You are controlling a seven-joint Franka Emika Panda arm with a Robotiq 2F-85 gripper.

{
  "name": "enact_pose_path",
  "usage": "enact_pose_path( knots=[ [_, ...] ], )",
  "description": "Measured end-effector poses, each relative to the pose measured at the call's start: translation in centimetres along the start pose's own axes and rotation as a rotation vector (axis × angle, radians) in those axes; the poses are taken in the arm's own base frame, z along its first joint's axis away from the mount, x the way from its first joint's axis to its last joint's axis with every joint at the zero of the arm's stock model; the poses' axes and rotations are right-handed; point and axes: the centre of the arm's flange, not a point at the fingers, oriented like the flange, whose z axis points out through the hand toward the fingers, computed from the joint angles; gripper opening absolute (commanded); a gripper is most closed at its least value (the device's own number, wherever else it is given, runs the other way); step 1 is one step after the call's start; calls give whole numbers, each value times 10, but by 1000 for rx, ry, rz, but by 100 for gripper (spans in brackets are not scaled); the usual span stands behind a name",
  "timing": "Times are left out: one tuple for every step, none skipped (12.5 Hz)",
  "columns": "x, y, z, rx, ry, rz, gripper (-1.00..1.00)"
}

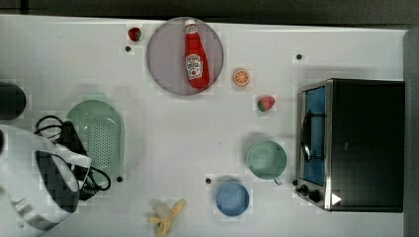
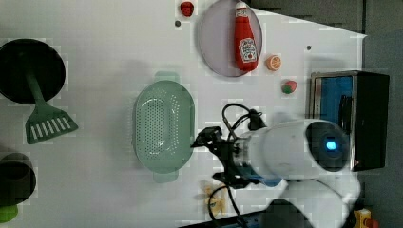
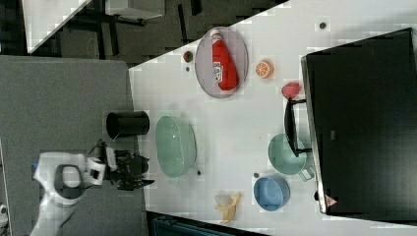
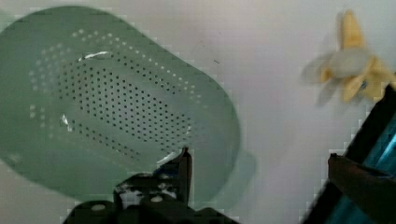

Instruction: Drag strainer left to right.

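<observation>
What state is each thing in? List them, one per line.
strainer: upright, empty, not held
claw: open, beside the strainer, holding nothing
ketchup bottle: lying flat on the plate
banana: peeled
green cup: upright, empty
blue bowl: upright, empty
toaster oven: door shut
orange: a half, cut face up

white table point(image 1: 163, 148), grey floor point(image 3: 64, 93), dark surround beyond table edge

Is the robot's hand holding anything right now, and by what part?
Nothing is held. The hand is open beside the strainer, not gripping it.
</observation>
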Motion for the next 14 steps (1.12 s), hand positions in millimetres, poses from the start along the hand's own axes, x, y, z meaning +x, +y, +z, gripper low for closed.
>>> enact_pose_path(
  knots=[
    [0,-6,16,33,-17,49,100],
    [1,-14,29,60,-43,88,100],
    [5,-23,40,103,-79,143,100],
    [12,-31,49,149,-110,188,100],
    [22,-41,59,198,-135,227,100],
    [34,-48,74,237,-161,269,100],
    [46,-54,93,241,-179,304,100],
    [57,-57,114,238,-194,333,100],
    [68,-57,135,230,-206,359,100],
    [75,-52,155,216,-208,378,100],
    [81,-42,175,178,-206,402,100],
    [84,-36,189,155,-209,421,100],
    [87,-37,194,166,-197,415,100],
    [86,-38,196,172,-186,411,100]
  ],
)
